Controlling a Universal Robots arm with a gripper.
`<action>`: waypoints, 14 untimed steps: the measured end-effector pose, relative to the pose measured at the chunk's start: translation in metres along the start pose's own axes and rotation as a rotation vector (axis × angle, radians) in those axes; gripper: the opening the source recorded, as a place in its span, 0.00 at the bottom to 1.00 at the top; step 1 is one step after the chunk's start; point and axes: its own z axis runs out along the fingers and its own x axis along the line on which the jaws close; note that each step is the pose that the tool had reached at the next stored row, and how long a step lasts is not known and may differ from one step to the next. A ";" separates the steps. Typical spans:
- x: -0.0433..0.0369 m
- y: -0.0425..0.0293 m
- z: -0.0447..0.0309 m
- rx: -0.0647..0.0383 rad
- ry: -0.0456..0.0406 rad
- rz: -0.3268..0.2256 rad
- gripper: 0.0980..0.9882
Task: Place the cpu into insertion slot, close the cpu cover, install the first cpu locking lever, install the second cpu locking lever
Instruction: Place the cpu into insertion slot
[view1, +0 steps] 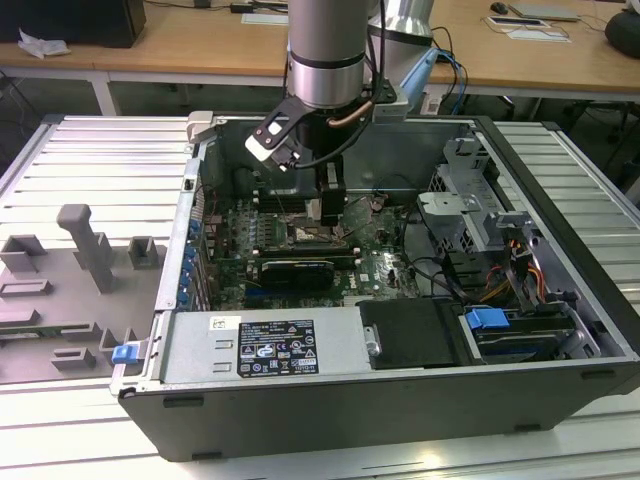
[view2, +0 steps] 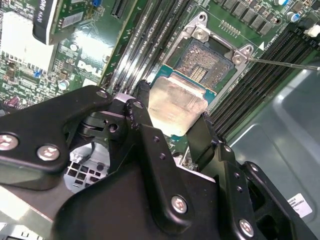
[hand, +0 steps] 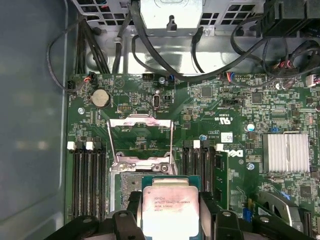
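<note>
My gripper (view1: 326, 205) hangs inside the open computer case, low over the motherboard (view1: 375, 265). It is shut on the cpu (hand: 169, 210), a small square chip with a silvery top, gripped on two opposite edges by the black fingers (hand: 131, 210). In the second wrist view the cpu (view2: 177, 106) hovers just beside and above the open insertion slot (view2: 207, 67), whose contact field is bare. The cpu cover (hand: 141, 136), a silvery frame with a cut-out centre, stands swung up at the slot's far side. A thin locking lever (view2: 280, 64) sticks out past the slot.
Memory slots (hand: 90, 180) flank the socket on both sides. A wide black card (view1: 295, 270), a finned heatsink (hand: 286, 152) and cable bundles (hand: 165, 65) surround it. The labelled power supply (view1: 260, 345) and drive cage (view1: 480, 215) bound the case. A grey fixture (view1: 85, 250) stands outside.
</note>
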 end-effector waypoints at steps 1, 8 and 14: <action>0.0021 -0.0005 0.0021 0.000 0.0003 -0.003 0.50; 0.0129 -0.0104 0.0274 0.001 0.0029 -0.033 0.50; 0.0143 -0.0156 0.0326 0.001 0.0029 -0.032 0.50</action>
